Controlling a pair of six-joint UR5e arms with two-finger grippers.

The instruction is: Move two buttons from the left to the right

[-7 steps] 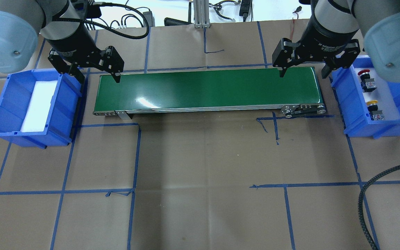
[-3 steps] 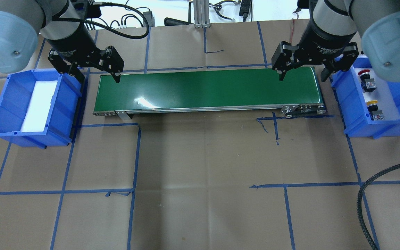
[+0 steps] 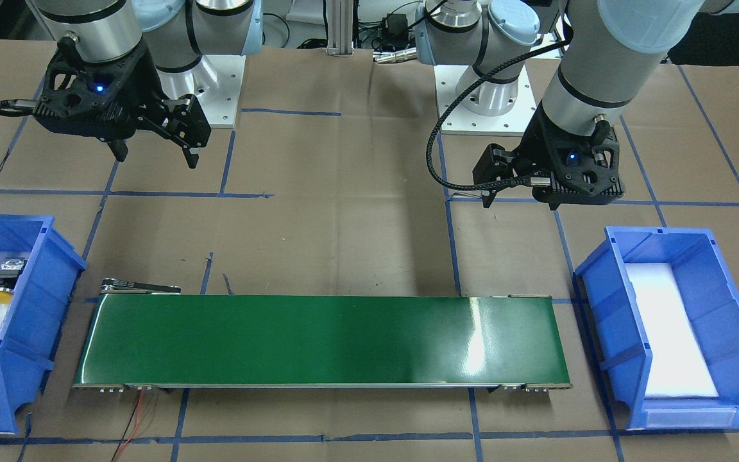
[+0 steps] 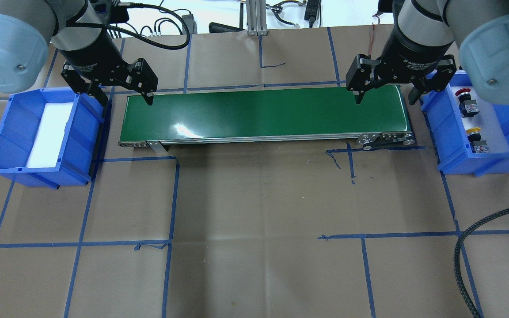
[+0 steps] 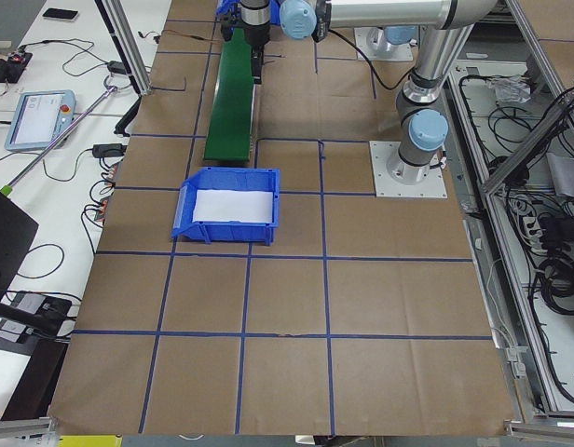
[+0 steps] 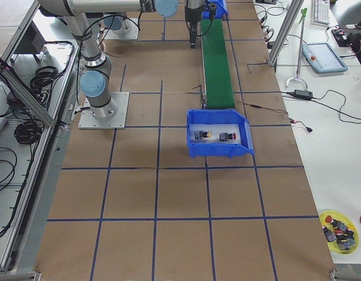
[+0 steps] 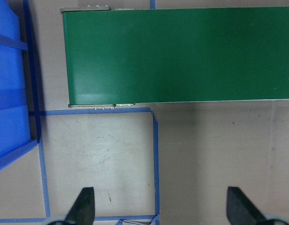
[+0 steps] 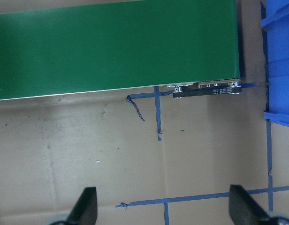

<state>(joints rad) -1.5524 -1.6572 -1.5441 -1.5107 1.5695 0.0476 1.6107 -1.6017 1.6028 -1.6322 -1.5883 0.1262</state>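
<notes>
- Right gripper (image 4: 386, 100) is the only thing that really budged. Compared with a second ago it has drifted a touch toward the near side of the table (image 4: 259, 198) and a hair to the robot's left.
- Its fingers are spread wide with nothing between them. It hangs over the paper on the near side of the green belt's right end, one fingertip toward the middle of the table and the other by the rim of the right bin (image 4: 433, 128).
- Left gripper (image 4: 127, 101) looks parked in the same spot as before, over the paper on the near side of the belt's left end. One fingertip is toward the middle of the table and the other is near the edge of the left bin (image 4: 2, 137). It's also wide apart and empty.
- Both wrist cams back that up: the fingertips sit at the bottom corners of each view, far apart, over brown paper and blue tape.
- Red button (image 4: 466, 101) and yellow button (image 4: 476, 140) haven't shifted at all. Both lie in the right bin on its pale floor, apart from each other. The red one is farther from the robot, and both caps point away from it.
- Left bin holds a white pad (image 4: 51, 132), same as earlier.
- Black cable (image 4: 471, 247) at the near right corner arcs a bit higher than a second ago.
</notes>
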